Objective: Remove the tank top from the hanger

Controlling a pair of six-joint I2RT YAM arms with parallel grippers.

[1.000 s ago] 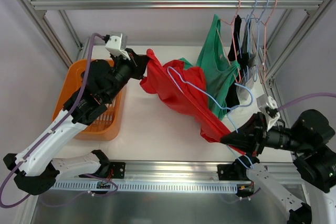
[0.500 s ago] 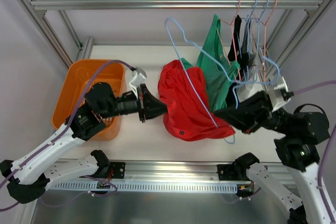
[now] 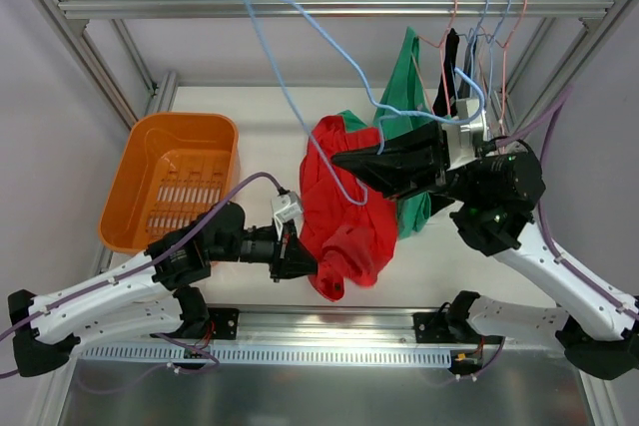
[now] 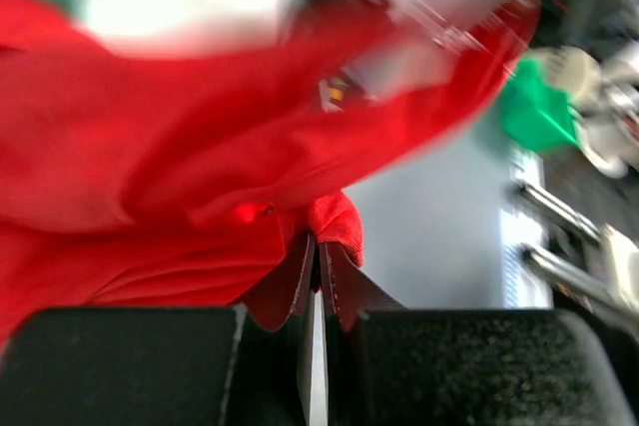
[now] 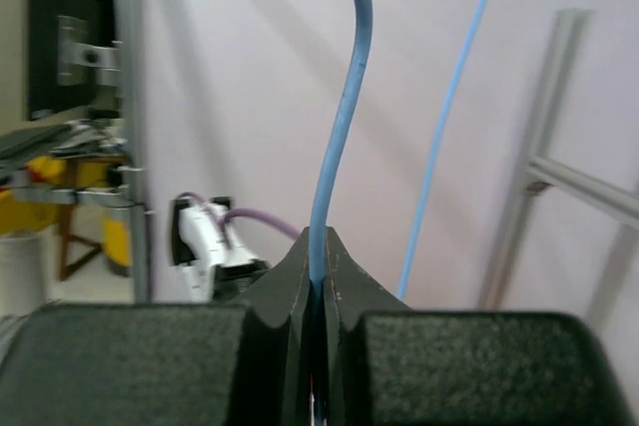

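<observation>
The red tank top (image 3: pixel 349 202) lies bunched on the middle of the table. My left gripper (image 3: pixel 308 266) is shut on its lower edge near the table's front; in the left wrist view the jaws (image 4: pixel 318 251) pinch a fold of the red cloth (image 4: pixel 150 157). My right gripper (image 3: pixel 341 160) is shut on the light-blue wire hanger (image 3: pixel 300 112), held high and tilted; its wire runs up out of the top of the view. In the right wrist view the jaws (image 5: pixel 318 246) clamp the blue wire (image 5: pixel 349 97). The hanger's lower bend overlaps the top's upper part.
An orange basket (image 3: pixel 150 152) stands at the left. A green tank top (image 3: pixel 407 82) and several other hangers with dark garments (image 3: pixel 469 67) hang from the metal rail (image 3: pixel 250 7) at the back right. Frame posts stand at both sides.
My right gripper has swung the blue hanger up and to the left. My left gripper has pulled the red top's edge down toward the table's front.
</observation>
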